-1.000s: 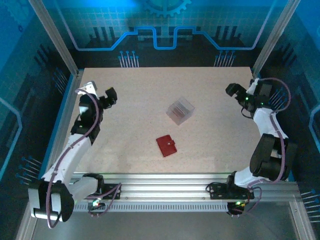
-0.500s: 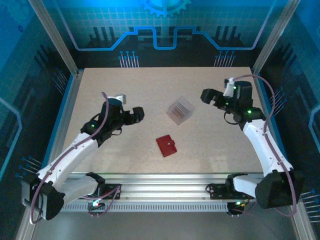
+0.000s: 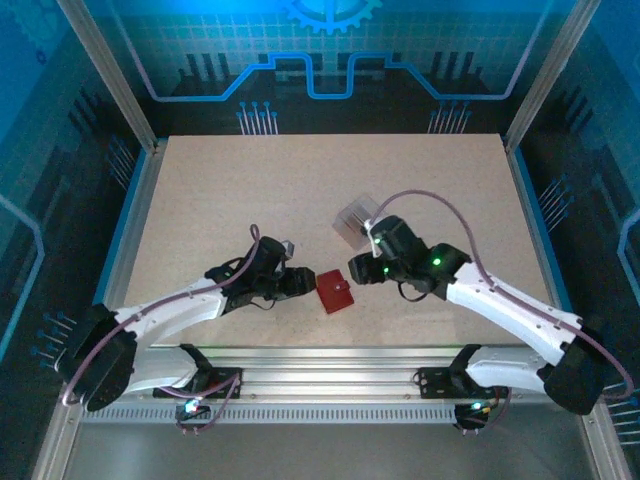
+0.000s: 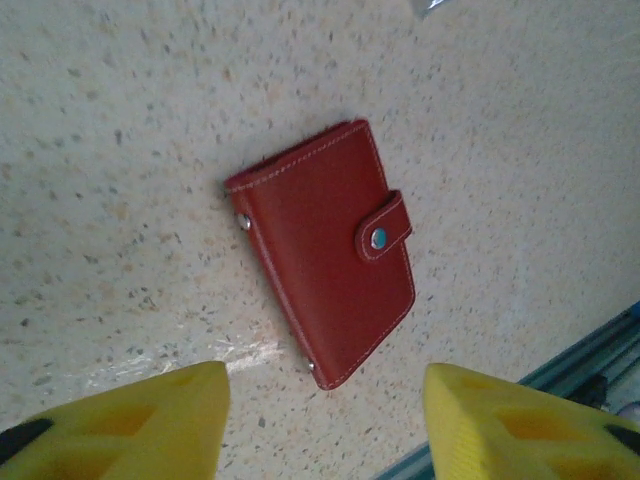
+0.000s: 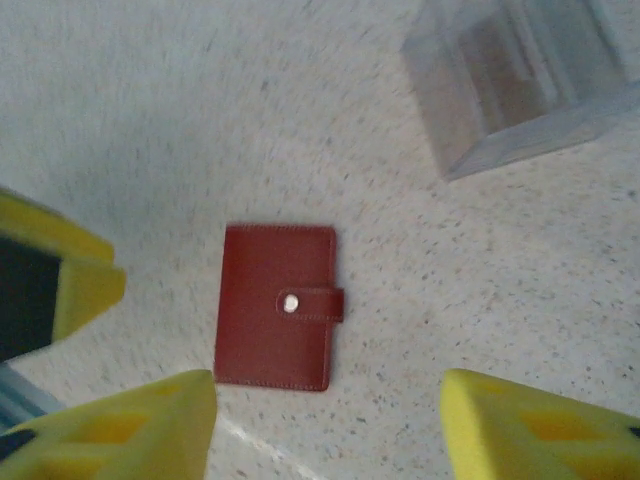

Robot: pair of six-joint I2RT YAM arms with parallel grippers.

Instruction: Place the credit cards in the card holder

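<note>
Wallet (image 3: 333, 291), one, red, lies snapped shut on the table (image 3: 250, 180) between two claws. The left claw (image 3: 297, 283) and right claw (image 3: 358, 270) both gape wide, empty. One clear box (image 5: 520, 80) holds brownish cards (image 5: 500, 75), number unclear.

Swung inward: left pincer (image 3: 300, 283), right pincer (image 3: 358, 270), now flanking card holder (image 3: 334, 291).
</note>
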